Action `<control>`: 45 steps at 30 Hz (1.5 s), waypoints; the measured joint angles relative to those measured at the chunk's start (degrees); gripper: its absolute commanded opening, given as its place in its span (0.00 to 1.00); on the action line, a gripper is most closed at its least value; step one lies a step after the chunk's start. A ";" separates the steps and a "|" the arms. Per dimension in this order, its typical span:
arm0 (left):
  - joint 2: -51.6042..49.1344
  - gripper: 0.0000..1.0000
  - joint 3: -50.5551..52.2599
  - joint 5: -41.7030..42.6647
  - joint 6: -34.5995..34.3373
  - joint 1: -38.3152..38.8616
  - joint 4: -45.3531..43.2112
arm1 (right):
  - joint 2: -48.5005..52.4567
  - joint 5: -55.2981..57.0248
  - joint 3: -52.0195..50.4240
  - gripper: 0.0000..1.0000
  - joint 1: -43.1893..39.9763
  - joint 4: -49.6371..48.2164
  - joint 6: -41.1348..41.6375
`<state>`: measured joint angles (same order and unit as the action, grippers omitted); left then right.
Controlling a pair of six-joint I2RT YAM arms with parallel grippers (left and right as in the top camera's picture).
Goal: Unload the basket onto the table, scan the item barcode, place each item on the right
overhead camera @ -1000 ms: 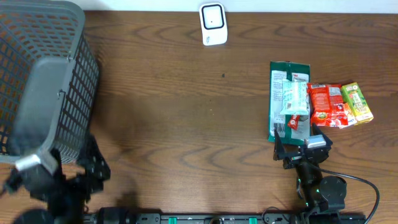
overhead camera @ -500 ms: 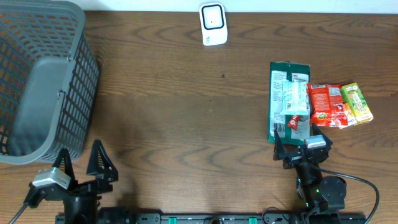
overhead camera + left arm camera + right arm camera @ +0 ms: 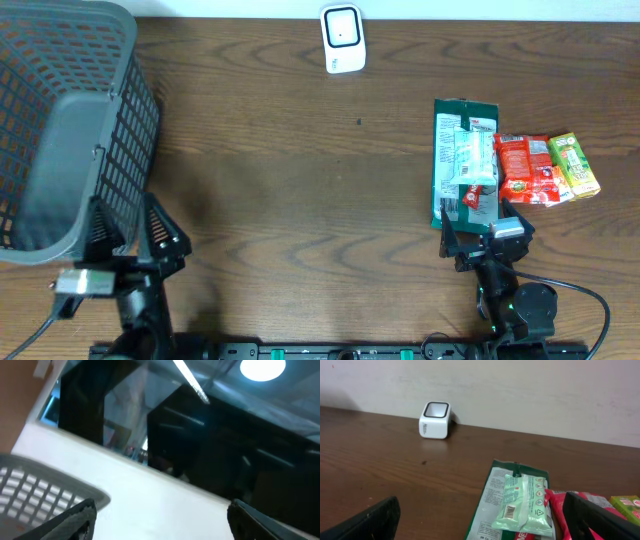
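Several packaged items lie at the table's right: a dark green packet with a pale green pack on top, a red pack and a yellow-green box. The pale green pack shows a barcode facing up. A white scanner stands at the far edge, also visible as the scanner by the wall. My right gripper rests open just short of the packets, empty. My left gripper is open and empty beside the basket, tilted up toward the wall.
A grey mesh basket fills the left side of the table, and its rim appears low in the left wrist view. Bare wooden tabletop lies between the basket and the packets.
My left arm has swung from the lower left corner and its open fingers now stand farther up, against the basket's near corner. The right arm and the packets have not moved.
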<state>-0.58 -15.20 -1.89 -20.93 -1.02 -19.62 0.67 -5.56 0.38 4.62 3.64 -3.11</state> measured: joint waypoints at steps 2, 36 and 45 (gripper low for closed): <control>0.00 0.85 2.62 0.00 -0.26 0.00 -0.02 | 0.00 0.00 0.00 0.99 0.00 0.00 0.00; 0.00 0.85 14.36 2.27 8.81 0.00 20.90 | 0.02 0.00 0.00 0.99 0.00 0.00 0.00; 0.00 0.85 14.27 3.48 14.80 0.00 21.03 | 0.02 0.00 0.00 0.99 0.00 0.00 0.00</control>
<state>-0.58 -0.93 1.58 -6.13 -1.02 1.41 0.69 -5.56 0.38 4.62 3.64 -3.11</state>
